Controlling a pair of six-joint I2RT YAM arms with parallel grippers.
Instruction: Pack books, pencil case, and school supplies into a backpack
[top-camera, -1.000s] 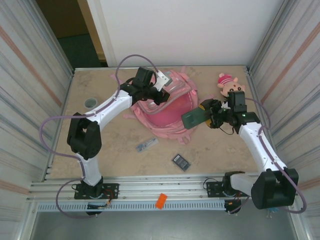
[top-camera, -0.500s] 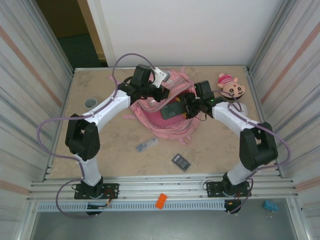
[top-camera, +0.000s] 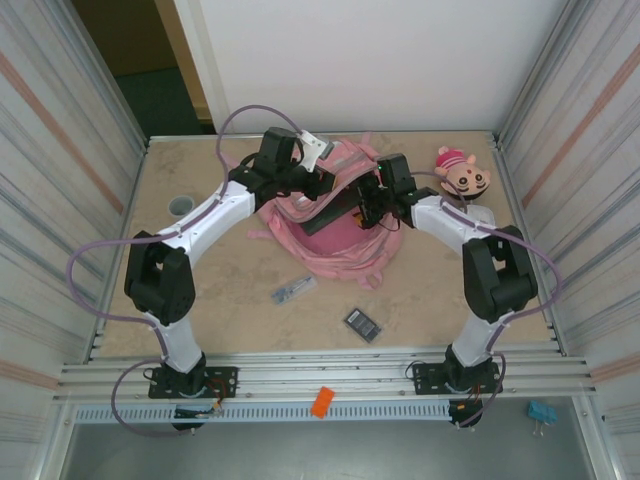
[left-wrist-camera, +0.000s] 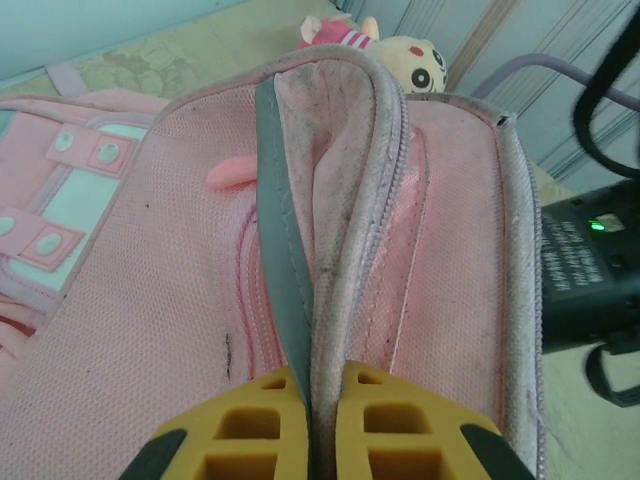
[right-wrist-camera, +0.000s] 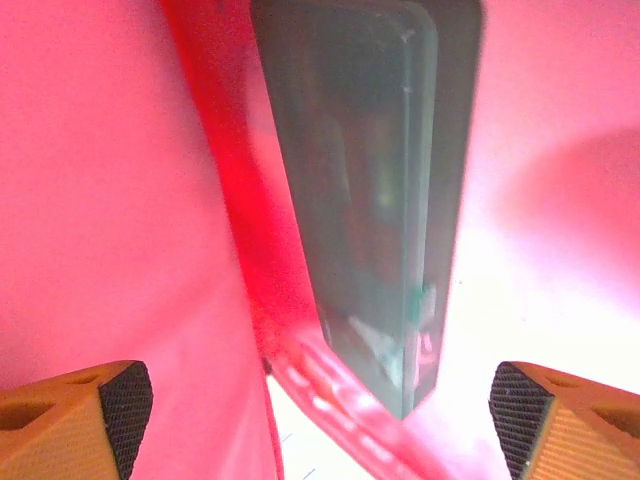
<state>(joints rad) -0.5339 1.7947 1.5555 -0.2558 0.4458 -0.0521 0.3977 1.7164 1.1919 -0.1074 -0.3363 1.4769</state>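
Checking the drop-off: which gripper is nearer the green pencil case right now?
Right. The right gripper hangs open directly over the pencil case inside the backpack; the left gripper is shut on the backpack's rim, apart from the case.

The beige table (top-camera: 430, 295) carries a pink backpack (top-camera: 335, 250) at centre back, a doll head (top-camera: 462, 172) near the right edge and a grey cup (top-camera: 180, 206) at left. Nearer the front lie a silvery-blue item (top-camera: 294, 290) and a calculator (top-camera: 363, 324), apart.
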